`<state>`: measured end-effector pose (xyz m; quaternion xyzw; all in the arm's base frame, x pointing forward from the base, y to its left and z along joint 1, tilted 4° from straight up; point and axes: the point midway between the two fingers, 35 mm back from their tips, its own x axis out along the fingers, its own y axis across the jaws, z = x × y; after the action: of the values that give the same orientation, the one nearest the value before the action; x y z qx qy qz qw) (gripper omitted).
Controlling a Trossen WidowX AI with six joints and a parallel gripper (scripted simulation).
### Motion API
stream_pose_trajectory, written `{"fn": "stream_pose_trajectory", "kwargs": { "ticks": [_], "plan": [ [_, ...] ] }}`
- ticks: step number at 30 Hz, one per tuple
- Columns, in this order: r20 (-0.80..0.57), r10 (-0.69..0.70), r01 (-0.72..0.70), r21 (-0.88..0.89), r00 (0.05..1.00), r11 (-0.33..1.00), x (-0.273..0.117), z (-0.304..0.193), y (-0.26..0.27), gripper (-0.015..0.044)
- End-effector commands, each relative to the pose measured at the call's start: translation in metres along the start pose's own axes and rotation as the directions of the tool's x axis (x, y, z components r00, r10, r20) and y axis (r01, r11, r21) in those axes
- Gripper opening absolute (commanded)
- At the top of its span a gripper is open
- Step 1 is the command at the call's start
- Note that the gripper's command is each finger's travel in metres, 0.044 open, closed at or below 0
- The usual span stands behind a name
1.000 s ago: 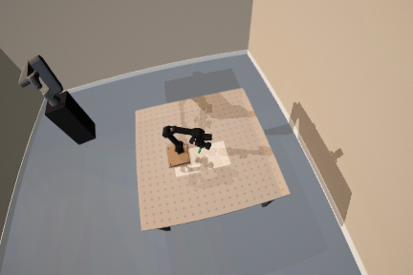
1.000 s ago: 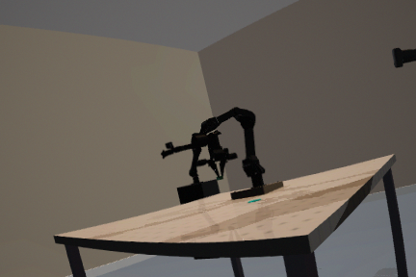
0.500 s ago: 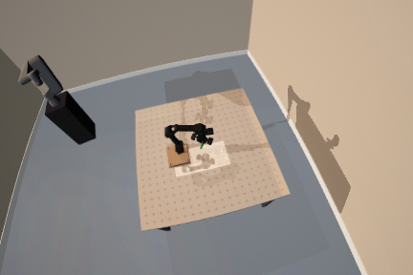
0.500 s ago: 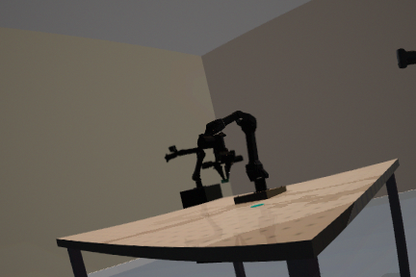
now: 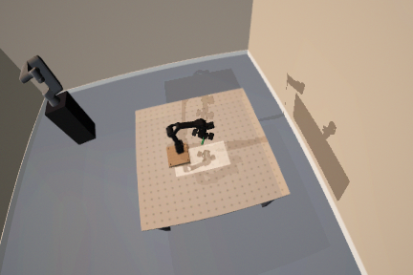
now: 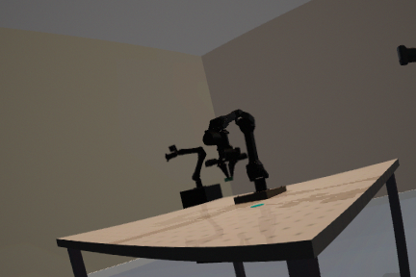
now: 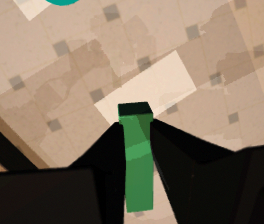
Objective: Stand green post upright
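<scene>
My gripper (image 5: 203,139) (image 6: 228,178) (image 7: 135,128) is shut on the green post (image 5: 203,141) (image 6: 228,180) (image 7: 139,170) and holds it above the table. In the wrist view the post runs lengthwise between the fingers, with its dark end face at the top; in the exterior view it looks close to level, not upright. The cyan circle (image 6: 257,205) lies flat on the table, to the right of and below the held post in that view. Part of the cyan circle (image 7: 63,1) shows at the top edge of the wrist view. I cannot make it out in the top view.
The arm stands on a brown base board (image 5: 173,160) (image 6: 245,200) beside the circle. A pale rectangular patch (image 5: 221,153) and arm shadows lie on the dotted table (image 5: 158,204) (image 6: 144,244). A second grey-black arm on a black block (image 5: 72,118) (image 6: 190,198) stands away from the table.
</scene>
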<state>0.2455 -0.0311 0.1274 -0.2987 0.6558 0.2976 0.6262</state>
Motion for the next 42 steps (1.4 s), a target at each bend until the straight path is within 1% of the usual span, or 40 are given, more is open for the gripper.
{"fn": "stream_pose_trajectory", "kwargs": {
  "ticks": [1, 33, 42],
  "plan": [
    [0.000, 0.008, -0.008, -0.014, 1.000, 1.000, 0.000, 0.012, 0.004, 0.0023],
    [0.003, 0.015, -0.015, -0.130, 1.000, 0.991, -0.005, 0.102, 0.049, 0.0023],
    [0.035, 0.028, -0.024, -0.121, 0.999, 0.992, -0.002, 0.108, 0.051, 0.0023]
  ]
}}
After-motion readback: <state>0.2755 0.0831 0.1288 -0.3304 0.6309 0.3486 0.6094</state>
